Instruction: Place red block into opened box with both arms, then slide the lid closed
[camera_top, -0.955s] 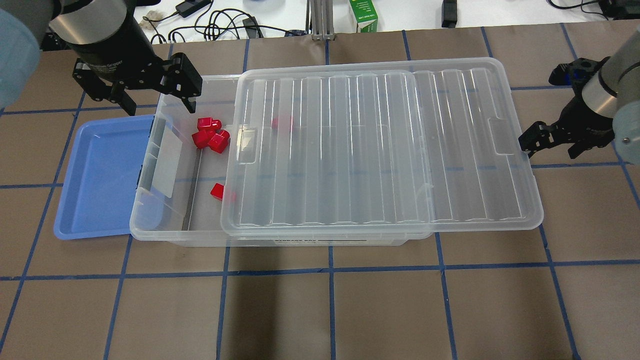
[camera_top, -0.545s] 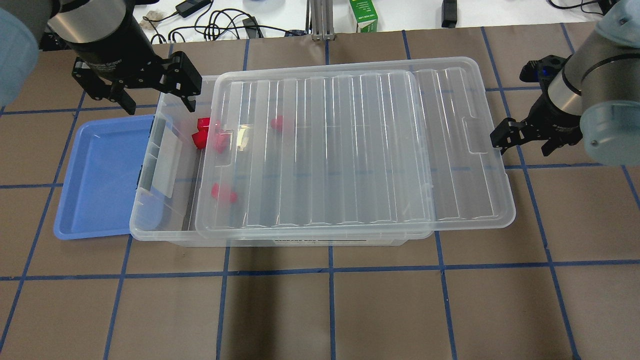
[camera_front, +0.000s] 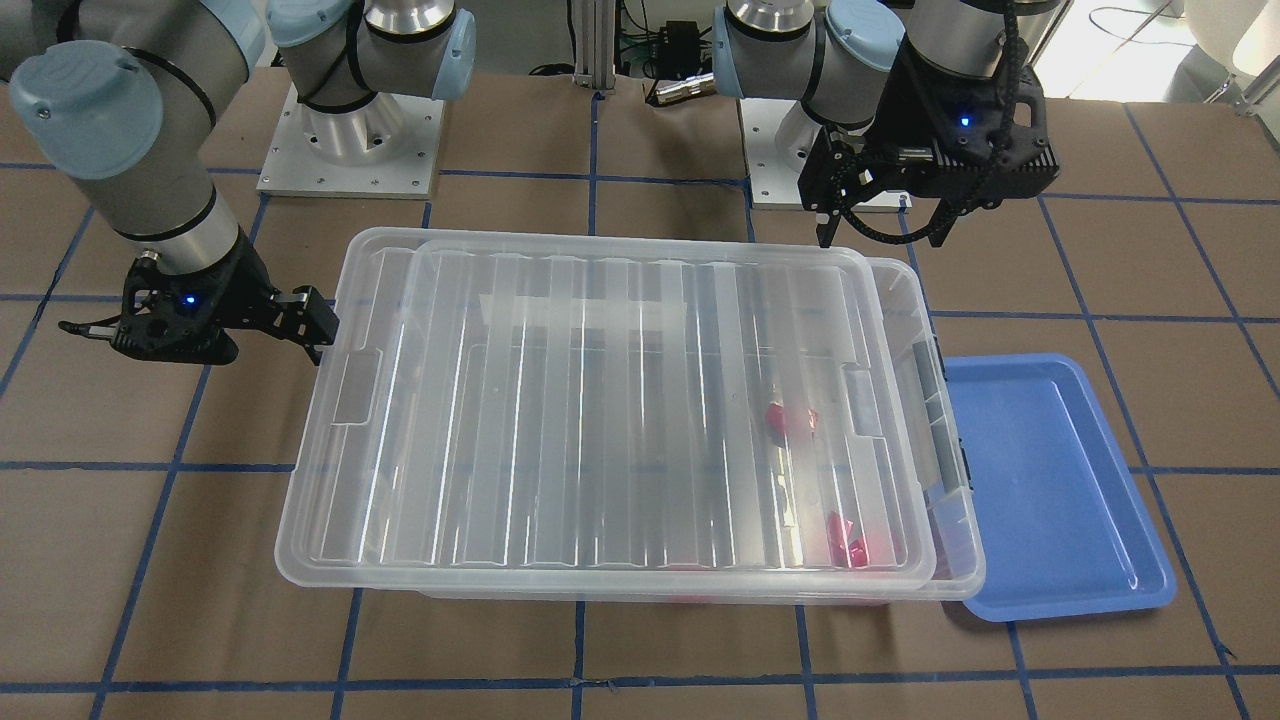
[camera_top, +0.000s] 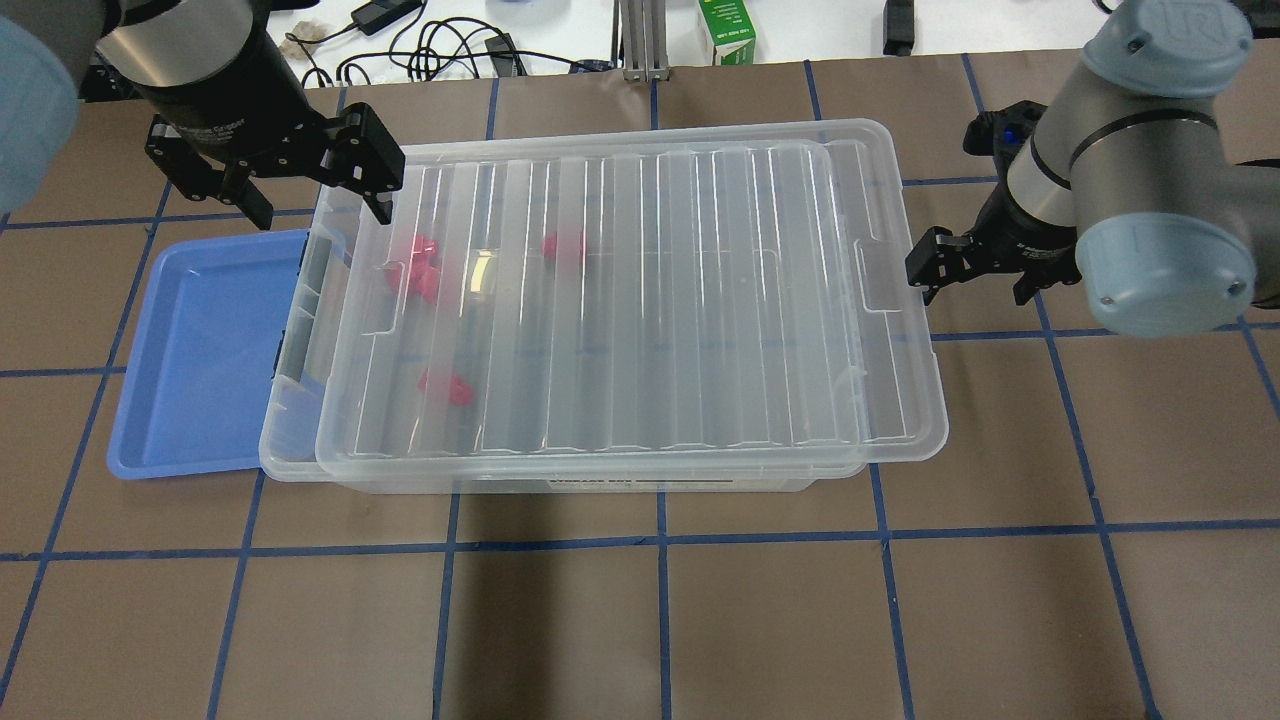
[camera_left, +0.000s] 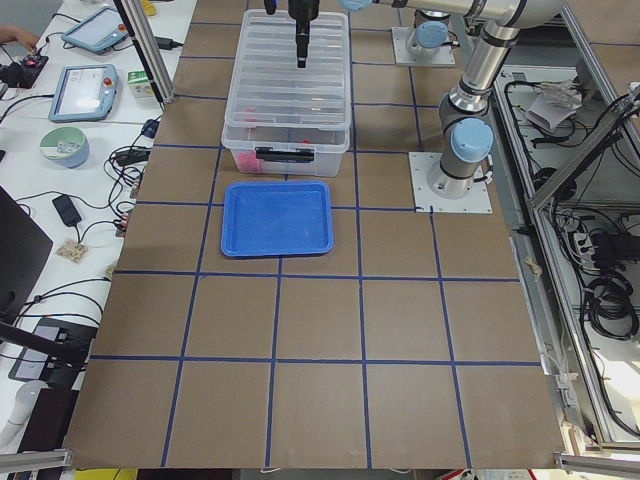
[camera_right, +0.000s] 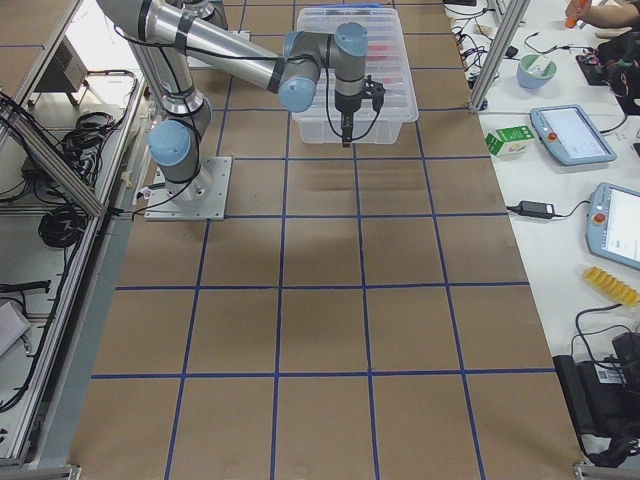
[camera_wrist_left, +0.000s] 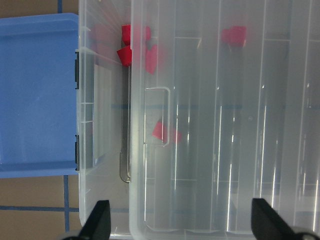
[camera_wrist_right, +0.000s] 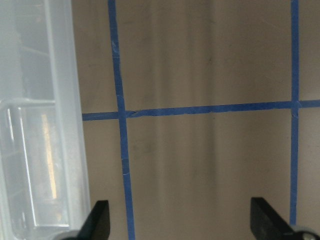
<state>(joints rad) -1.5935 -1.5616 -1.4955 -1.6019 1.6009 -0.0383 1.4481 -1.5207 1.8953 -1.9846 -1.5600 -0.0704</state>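
Brown gridded worktop (camera_top: 640, 620), lid almost over the box.
Clear box (camera_top: 290, 455) carries its lid (camera_top: 650, 300), which overhangs the right end; a blue tray (camera_top: 200, 350) lies beside it. The left pincer (camera_top: 320, 208) hangs released over the box's far-left corner, and the right pincer (camera_top: 978, 275), released, sits at the lid's edge. The red blocks (camera_top: 420, 268) lie inside.

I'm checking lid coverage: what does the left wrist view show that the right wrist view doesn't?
Only left wrist: red blocks, most blurred beneath the lid, the box's uncovered end strip and the blue tray. Only right wrist: the lid's other short end, with table beyond. Both: the lid, table with blue tape lines, and spread fingertips: left end effector and right end effector, both open.
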